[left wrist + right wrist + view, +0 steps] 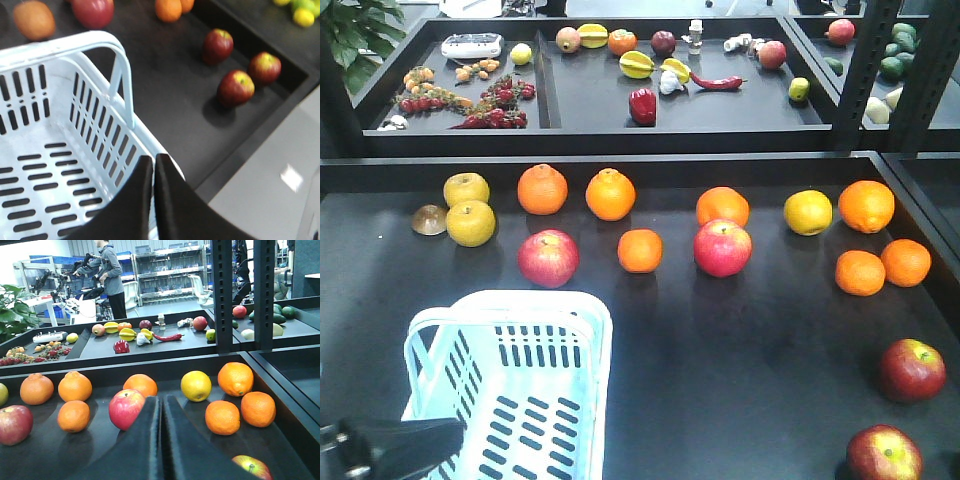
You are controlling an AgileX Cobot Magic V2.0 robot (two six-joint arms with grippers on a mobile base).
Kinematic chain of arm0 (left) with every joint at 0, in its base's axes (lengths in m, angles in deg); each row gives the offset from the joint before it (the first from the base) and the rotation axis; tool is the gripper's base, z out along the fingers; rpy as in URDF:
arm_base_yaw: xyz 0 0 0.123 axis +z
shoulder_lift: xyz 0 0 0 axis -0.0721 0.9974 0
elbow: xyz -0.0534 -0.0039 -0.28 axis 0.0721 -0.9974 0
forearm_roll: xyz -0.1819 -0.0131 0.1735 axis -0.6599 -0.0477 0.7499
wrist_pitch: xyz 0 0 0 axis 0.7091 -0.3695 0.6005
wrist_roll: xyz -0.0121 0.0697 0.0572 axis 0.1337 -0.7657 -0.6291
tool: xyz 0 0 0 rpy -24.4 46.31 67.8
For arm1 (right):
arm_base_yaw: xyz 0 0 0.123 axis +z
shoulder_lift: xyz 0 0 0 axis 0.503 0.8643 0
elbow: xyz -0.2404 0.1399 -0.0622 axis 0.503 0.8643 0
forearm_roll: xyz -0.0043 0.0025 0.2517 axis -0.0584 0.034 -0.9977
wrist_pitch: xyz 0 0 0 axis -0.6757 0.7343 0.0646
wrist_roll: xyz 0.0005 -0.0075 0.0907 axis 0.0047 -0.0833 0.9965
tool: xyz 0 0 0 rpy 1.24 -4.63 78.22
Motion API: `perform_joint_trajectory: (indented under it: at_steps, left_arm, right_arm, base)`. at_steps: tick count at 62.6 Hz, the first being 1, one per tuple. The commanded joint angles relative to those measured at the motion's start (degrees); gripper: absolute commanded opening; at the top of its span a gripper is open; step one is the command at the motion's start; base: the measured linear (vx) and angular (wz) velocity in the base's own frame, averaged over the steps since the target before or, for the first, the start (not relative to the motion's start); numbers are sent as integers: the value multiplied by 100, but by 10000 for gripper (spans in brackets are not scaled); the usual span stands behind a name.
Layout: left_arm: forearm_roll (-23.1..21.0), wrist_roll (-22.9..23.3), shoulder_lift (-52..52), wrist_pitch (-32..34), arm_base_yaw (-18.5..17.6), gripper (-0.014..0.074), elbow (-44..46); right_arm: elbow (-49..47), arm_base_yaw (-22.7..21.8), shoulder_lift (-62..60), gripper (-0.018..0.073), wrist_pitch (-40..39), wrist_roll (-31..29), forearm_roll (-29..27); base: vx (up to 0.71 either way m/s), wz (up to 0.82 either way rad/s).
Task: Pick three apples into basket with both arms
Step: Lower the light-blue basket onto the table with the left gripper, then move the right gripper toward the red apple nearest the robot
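**Three firm, glossy apples, well away from the basket**

My left hand (153, 159) hung just over the near rim of the basket (75, 42), fingers pressed together on nothing. My right hand (161, 402) was also drawn together and empty, above the worktop (740, 350) and pointing toward the oranges (222, 417).

The basket stood empty at the front left. The three apples (236, 87) lay well apart from it, near the front right corner of the worktop. None touched another, and the front view caught only two of them.

I judged them solid and weighty for their size, and too stiff to yield to the fingers. The skin looked smooth enough to slip, and being round they would roll at a careless nudge. A hard pinch might bruise them.

The best hold seemed to be from above, across the widest part, with a finger on each side. Either hand would have to spread first. The basket looked light, so I thought an apple should be lowered in, not dropped.
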Motion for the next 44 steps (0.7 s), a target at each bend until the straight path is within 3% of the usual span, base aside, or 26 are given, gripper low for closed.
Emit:
perform_joint_trajectory:
  at_steps: [1,7,16,44]
  left_arm:
    - [-435,-18,-392,450,0,-8,22]
    - [-428,-18,-670,506,0,-8,22]
    - [-410,-13,-939,444,0,-8,22]
    - [-366,-10,-1040,465,0,-8,22]
  right_arm:
    - [73,-24,-68,-5,-434,-39,17]
    - [73,-24,-68,-5,-457,29,-9]
    - [73,-24,-68,-5,-561,617,-443]
    - [67,-24,-68,-5,-817,889,-622]
  base:
    - [0,0]
    - [0,0]
    - [0,0]
    - [0,0]
